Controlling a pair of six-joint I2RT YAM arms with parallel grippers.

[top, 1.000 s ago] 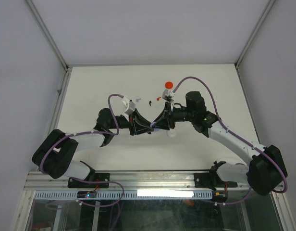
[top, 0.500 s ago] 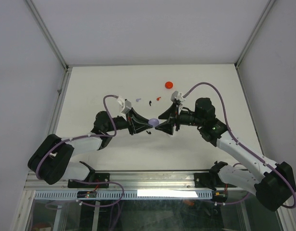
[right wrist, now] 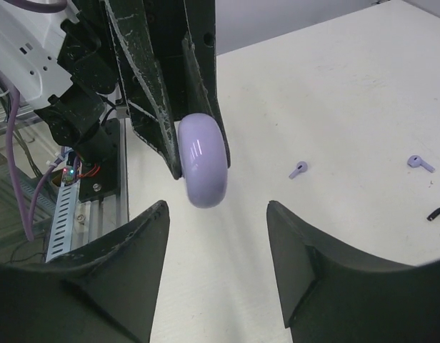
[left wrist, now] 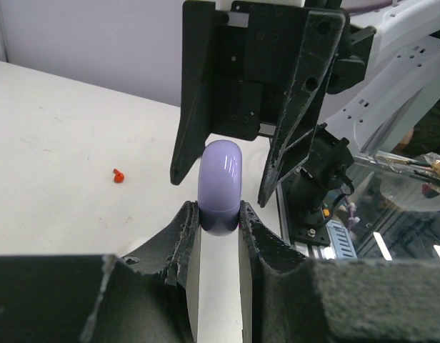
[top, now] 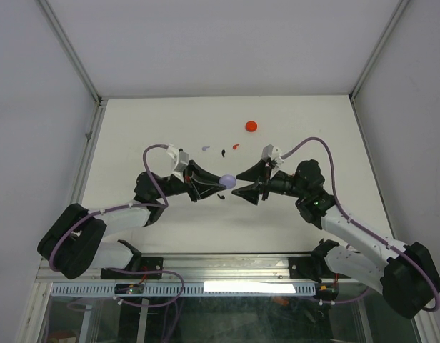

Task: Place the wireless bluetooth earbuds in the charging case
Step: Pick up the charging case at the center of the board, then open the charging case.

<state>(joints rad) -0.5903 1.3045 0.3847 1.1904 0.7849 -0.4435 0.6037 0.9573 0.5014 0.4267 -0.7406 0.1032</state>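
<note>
Top view first: a white table boxed in by pale grey walls, with aluminium posts running up at the back corners and a metal rail along the near edge. Both arms reach in to meet at the middle. The left gripper has its fingers clamped on the lilac charging case. The right gripper faces it with fingers spread. Beyond them, a loose row lies on the bare surface: lilac earbud, black earbud, red earbud. A red disc sits farther back, well apart from them.

Over to the left wrist: the round case stands on edge, pinched between the two dark fingers. The right gripper's fingers hang either side of its top, and a sliver of gap shows on both sides. The tabletop here carries faint scuffs, and the red earbud lies alone off to the left. Grey wall behind, and glass and cabling at the right.

Right wrist now: its own fingers stand wide apart in the foreground, with nothing between them. The case sits just ahead, gripped by the opposite fingers. On the white surface to the right rest a nearer lilac bud and a farther lilac bud. The black earbud is cut off at the frame edge.
</note>
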